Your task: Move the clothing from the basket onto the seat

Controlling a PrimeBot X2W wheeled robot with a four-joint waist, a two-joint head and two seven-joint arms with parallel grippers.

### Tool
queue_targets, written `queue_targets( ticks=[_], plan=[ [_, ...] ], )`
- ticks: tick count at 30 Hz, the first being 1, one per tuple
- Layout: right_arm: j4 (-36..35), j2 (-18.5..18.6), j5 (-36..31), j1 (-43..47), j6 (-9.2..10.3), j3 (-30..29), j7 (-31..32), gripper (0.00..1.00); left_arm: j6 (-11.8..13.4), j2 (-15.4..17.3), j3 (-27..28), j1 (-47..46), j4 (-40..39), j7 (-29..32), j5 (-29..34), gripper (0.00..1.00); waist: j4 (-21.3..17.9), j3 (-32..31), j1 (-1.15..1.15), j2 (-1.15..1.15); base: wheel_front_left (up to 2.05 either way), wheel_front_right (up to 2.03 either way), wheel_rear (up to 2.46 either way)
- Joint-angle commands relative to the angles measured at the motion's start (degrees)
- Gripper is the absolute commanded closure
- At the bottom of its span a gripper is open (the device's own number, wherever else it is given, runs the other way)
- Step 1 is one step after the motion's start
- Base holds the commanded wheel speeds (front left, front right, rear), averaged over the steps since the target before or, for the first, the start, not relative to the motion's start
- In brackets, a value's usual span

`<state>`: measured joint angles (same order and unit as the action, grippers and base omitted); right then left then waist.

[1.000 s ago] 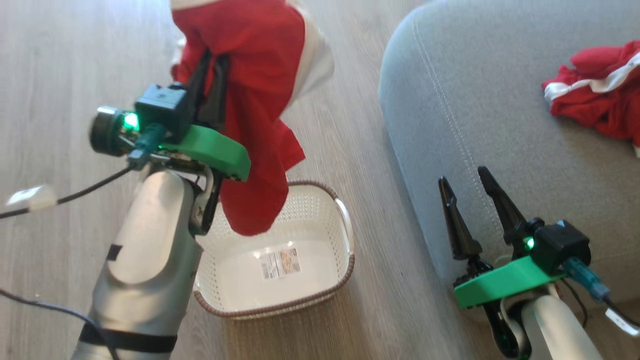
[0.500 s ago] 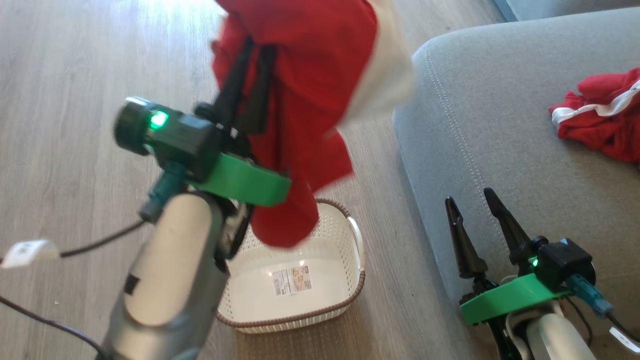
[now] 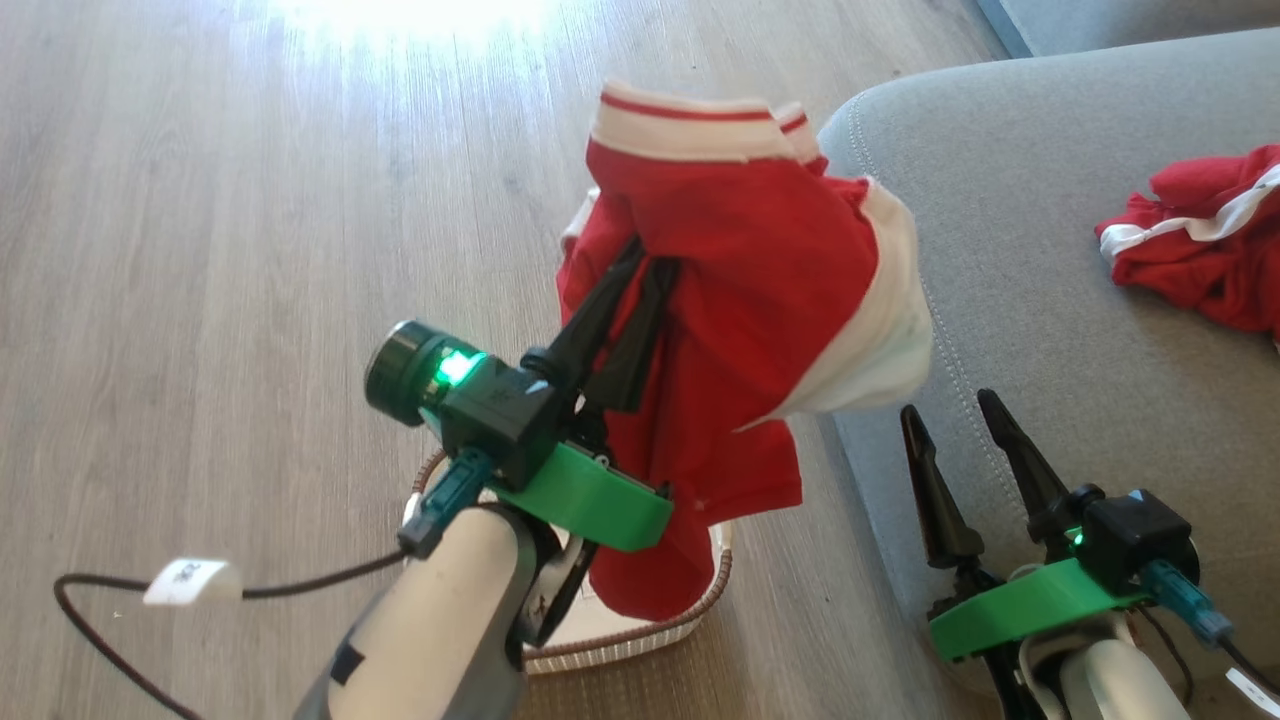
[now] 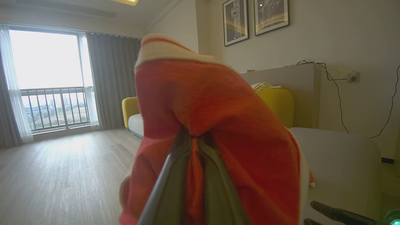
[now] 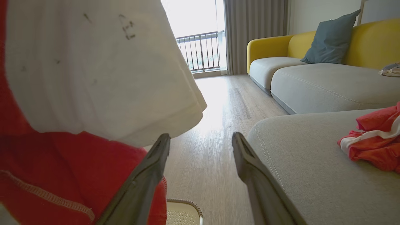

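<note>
Grey seat [image 3: 1050, 300] is just right of the left end effector [image 3: 652, 262], clamped on a hanging red garment [image 3: 770, 290], while the right end effector [image 3: 948, 403] gapes empty.

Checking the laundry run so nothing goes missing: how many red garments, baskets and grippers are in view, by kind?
Red garments: 2, hanging garment in left gripper, crumpled garment on seat
Basket: 1
Grippers: 2, counting right gripper
Total: 5

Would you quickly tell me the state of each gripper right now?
Left gripper: shut on the red garment.
Right gripper: open, holding nothing.
</note>
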<state>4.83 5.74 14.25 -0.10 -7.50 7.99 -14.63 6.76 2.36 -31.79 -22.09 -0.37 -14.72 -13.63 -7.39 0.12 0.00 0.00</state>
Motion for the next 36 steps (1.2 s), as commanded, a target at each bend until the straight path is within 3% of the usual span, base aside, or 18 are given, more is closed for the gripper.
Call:
queue_targets(
  ticks=[1,25,31,36],
  plan=[
    [-1.9,0.6,-0.3,-1.1,0.01,1.1,-0.4,0.0,0.7,0.5,1.7,-1.6,-2.5,-0.3,-0.6,1.0,0.0,-0.1,0.0,0.0,0.0,0.0,0.0],
    [-3.4,2.5,0.0,-0.1,0.01,3.4,-0.4,0.0,1.4,0.5,3.1,-0.6,-2.8,-0.3,-0.4,1.0,-0.6,-0.4,0.0,0.0,0.0,0.0,0.0],
    [-5.9,4.5,-0.1,0.7,0.01,7.3,-0.4,0.0,1.0,0.5,4.4,-0.8,-2.4,-0.3,0.0,1.0,-1.0,-0.1,0.0,0.0,0.0,0.0,0.0],
    [-8.6,8.2,0.0,1.4,0.01,14.8,-0.4,0.0,0.7,0.5,4.7,-1.0,-2.3,-0.3,0.2,1.0,-1.0,0.1,0.0,0.0,0.0,0.0,0.0]
  ],
)
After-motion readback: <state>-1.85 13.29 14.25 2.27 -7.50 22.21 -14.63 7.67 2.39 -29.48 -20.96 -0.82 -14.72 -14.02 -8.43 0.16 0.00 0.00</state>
